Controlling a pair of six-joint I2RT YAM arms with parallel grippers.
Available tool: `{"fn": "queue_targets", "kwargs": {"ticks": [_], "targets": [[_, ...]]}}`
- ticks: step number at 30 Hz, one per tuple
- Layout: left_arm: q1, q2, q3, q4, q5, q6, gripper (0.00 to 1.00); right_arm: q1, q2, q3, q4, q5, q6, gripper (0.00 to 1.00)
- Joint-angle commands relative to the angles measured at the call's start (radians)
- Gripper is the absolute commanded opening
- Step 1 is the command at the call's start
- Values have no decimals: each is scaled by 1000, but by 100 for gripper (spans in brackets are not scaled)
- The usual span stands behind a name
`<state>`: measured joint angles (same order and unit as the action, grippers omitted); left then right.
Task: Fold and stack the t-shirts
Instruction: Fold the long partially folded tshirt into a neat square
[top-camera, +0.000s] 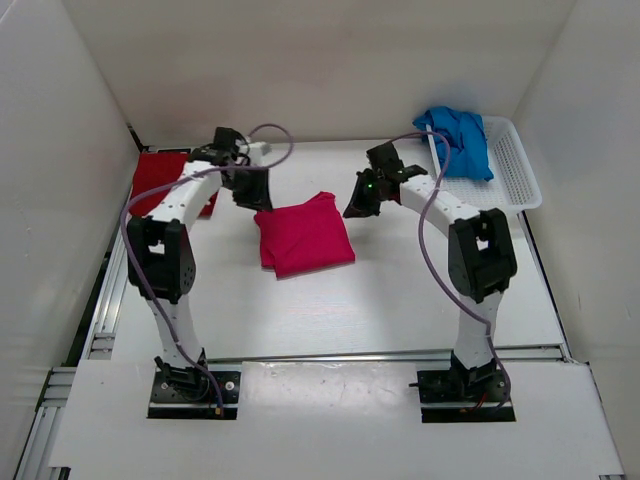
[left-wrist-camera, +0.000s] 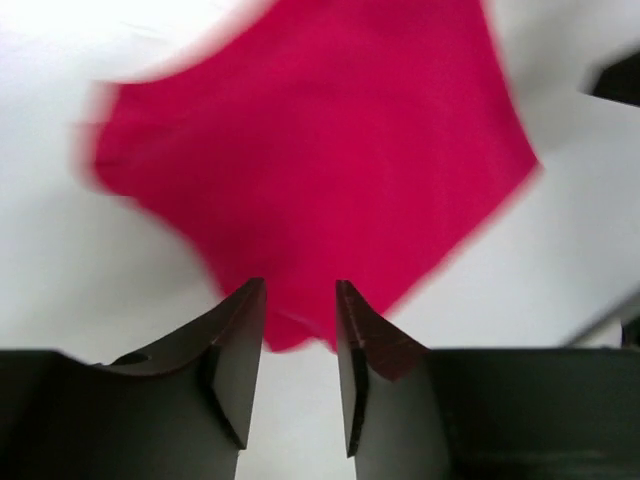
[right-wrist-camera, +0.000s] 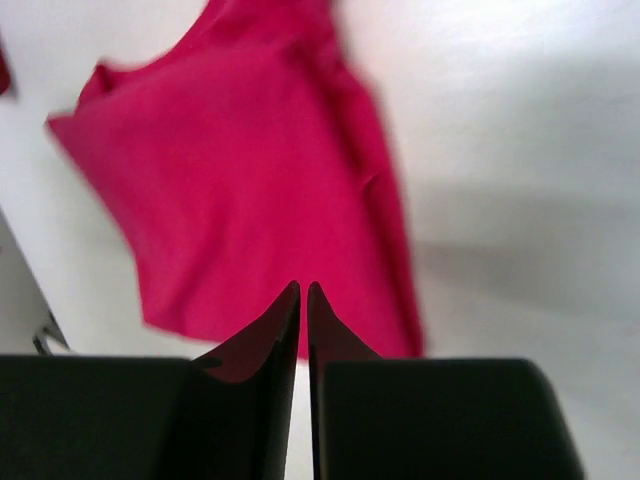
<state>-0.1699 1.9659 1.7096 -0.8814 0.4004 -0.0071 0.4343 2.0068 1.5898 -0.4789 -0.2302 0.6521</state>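
A folded pink-magenta t-shirt (top-camera: 303, 236) lies flat in the middle of the table. My left gripper (top-camera: 252, 192) hovers just off its back left corner, open and holding nothing. In the left wrist view the pink shirt (left-wrist-camera: 320, 150) lies beyond the left gripper (left-wrist-camera: 300, 290). My right gripper (top-camera: 358, 200) hangs off the shirt's right side. In the right wrist view the right gripper (right-wrist-camera: 303, 290) is shut to a sliver over the pink cloth (right-wrist-camera: 240, 190), with nothing pinched. A dark red t-shirt (top-camera: 160, 180) lies at the far left, partly behind the left arm. A crumpled blue t-shirt (top-camera: 458, 140) sits in the basket.
A white mesh basket (top-camera: 515, 170) stands at the back right corner. White walls close in the table on the left, back and right. A metal rail runs along the table's left edge (top-camera: 100, 300).
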Motion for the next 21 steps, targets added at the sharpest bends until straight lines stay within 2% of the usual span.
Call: {"fn": "queue_targets", "kwargs": {"ticks": [1, 5, 9, 16, 21], "targets": [[-101, -35, -126, -25, 101, 7, 44, 61, -46, -68, 19, -27, -26, 7], [-160, -6, -203, -25, 133, 7, 42, 72, -33, -166, 42, -67, 27, 1], [-189, 31, -212, -13, 43, 7, 42, 72, -23, -275, 144, -101, 112, 0], [-189, -6, -294, 25, -90, 7, 42, 113, -3, -366, 209, -153, 199, 0], [-160, -67, -349, 25, -109, 7, 43, 172, -55, -441, 233, -153, 235, 0]]}}
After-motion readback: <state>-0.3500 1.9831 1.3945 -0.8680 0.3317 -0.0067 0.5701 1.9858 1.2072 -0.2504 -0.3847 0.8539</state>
